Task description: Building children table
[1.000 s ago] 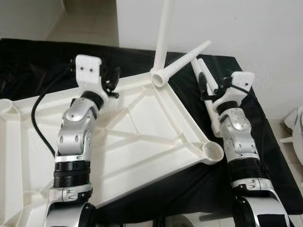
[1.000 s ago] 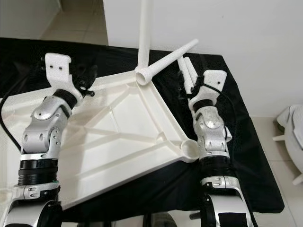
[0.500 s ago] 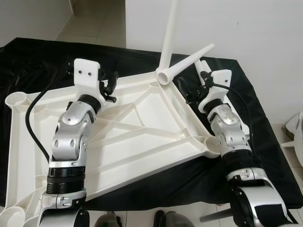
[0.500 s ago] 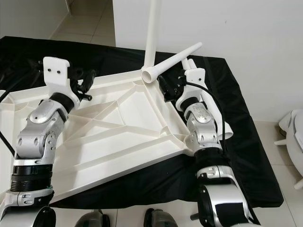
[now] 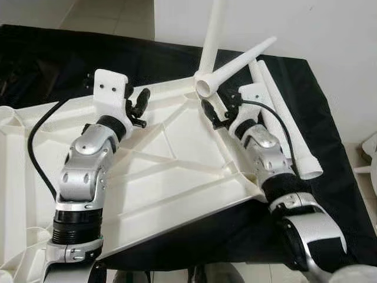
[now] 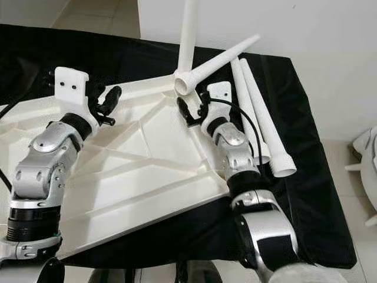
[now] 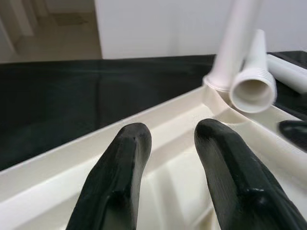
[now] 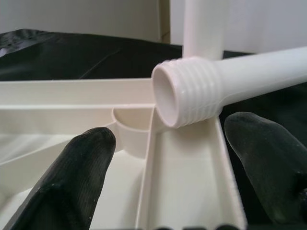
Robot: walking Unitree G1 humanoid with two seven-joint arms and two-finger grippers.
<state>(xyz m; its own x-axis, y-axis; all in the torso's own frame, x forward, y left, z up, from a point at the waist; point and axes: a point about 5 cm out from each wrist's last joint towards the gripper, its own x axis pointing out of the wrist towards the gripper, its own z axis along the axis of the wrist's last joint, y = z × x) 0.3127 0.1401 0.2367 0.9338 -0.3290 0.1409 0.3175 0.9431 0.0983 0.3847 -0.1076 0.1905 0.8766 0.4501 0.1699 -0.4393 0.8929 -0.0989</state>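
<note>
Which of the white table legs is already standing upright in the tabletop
The upright leg rising from the far corner socket of the upturned tabletop. The slanted leg leans across that corner, and the two loose legs lie flat on the black cloth.

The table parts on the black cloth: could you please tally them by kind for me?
Tabletop, upside down: 1
Leg standing upright in the far corner: 1
Loose legs: 3, one leaning across that corner and two lying side by side on the cloth
Total: 5 white pieces
</note>
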